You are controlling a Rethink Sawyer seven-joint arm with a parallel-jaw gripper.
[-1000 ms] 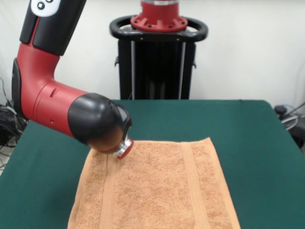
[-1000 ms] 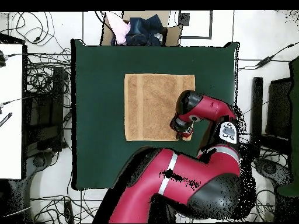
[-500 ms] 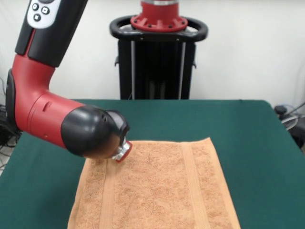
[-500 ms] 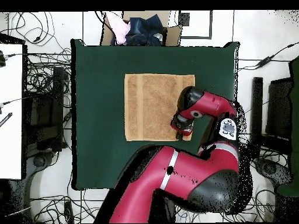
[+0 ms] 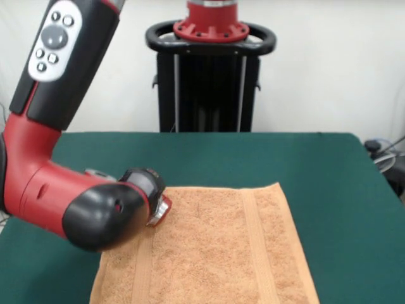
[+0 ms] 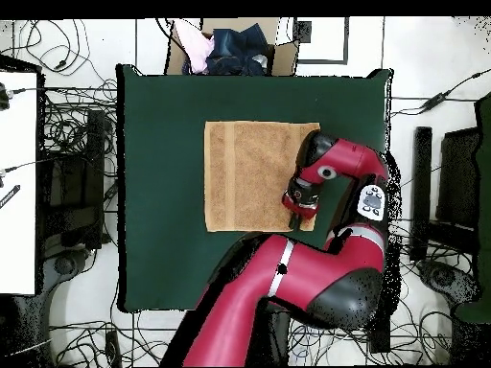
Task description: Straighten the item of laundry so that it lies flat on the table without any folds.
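The item of laundry (image 5: 215, 253) is a light orange-tan towel lying spread on the dark green table (image 5: 329, 171), with two woven bands running along it. From overhead the towel (image 6: 247, 174) looks like a flat rectangle near the middle of the table (image 6: 158, 192). My gripper (image 5: 159, 212) is low at the towel's far left corner, mostly hidden behind the bulky black and red wrist. In the overhead view the gripper (image 6: 299, 216) sits at the towel's lower right corner, and the arm covers that edge.
A cardboard box (image 6: 230, 48) with clothes stands off the table's top edge in the overhead view. Cables lie all round the table. The black pedestal (image 5: 209, 76) rises behind the table's far edge. A white surface (image 6: 19, 172) lies at the left.
The wrist has turned over the towel's corner, and the upper arm has swung towards the front camera. The towel has not visibly moved.
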